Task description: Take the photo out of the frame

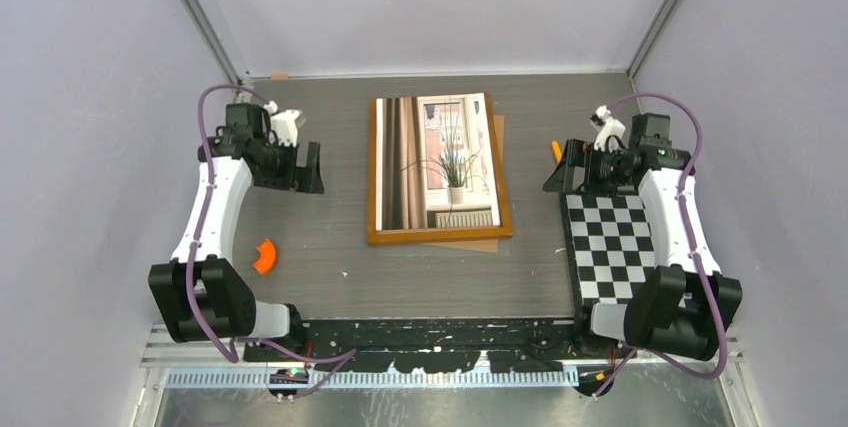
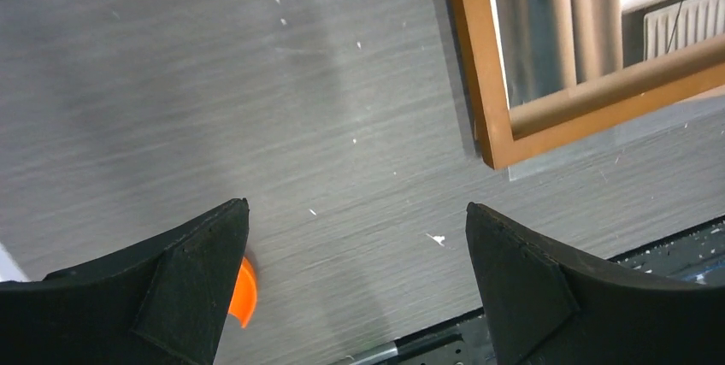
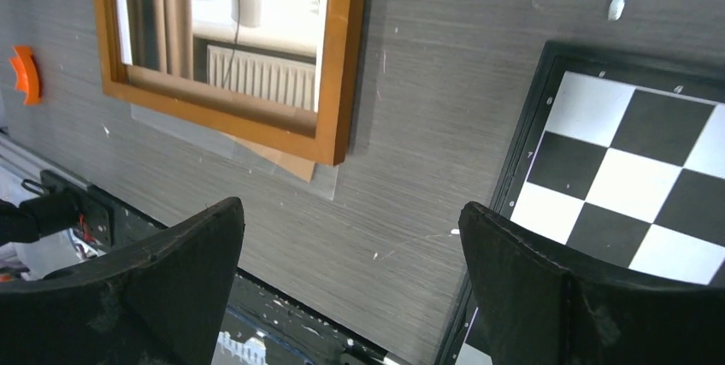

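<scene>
The frame (image 1: 440, 236), with a thin orange-brown wooden border, lies flat in the middle of the table. The photo (image 1: 435, 162) of a window, curtains, plant and radiator shows inside it. A brown board (image 1: 500, 137) and a clear sheet (image 3: 329, 181) stick out under the frame's right and near edges. My left gripper (image 1: 300, 169) is open and empty, left of the frame; its wrist view (image 2: 356, 211) shows the frame's near left corner (image 2: 489, 66). My right gripper (image 1: 565, 172) is open and empty, right of the frame; its wrist view (image 3: 350, 211) shows the frame's near right corner (image 3: 342, 57).
A black-and-white checkered mat (image 1: 612, 247) lies at the right, under my right arm. A small orange curved piece (image 1: 264, 256) lies at the near left. A small orange item (image 1: 556, 152) sits by my right gripper. A black rail (image 1: 440, 332) runs along the near edge. Walls enclose three sides.
</scene>
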Controlling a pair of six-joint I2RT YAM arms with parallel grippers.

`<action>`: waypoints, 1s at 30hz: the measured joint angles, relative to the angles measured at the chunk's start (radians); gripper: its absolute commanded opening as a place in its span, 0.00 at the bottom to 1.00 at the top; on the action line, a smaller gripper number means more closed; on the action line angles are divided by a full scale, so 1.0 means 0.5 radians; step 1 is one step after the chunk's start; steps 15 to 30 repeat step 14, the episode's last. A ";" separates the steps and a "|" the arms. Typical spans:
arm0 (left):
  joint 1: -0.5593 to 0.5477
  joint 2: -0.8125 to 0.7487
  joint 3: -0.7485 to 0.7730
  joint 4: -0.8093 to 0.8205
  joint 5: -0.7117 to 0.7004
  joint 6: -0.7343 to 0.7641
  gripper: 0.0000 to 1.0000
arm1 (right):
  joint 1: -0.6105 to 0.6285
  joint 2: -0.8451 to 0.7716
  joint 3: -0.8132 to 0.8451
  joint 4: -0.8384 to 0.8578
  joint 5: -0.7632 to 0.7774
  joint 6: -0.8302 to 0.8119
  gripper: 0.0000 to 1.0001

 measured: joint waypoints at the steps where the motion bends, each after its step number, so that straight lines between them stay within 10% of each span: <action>1: 0.000 -0.008 -0.050 0.004 0.001 -0.008 1.00 | -0.002 -0.006 -0.050 -0.001 -0.006 -0.012 1.00; 30: 0.004 -0.131 -0.343 0.167 -0.001 -0.101 1.00 | -0.003 -0.058 -0.232 0.094 -0.011 -0.046 1.00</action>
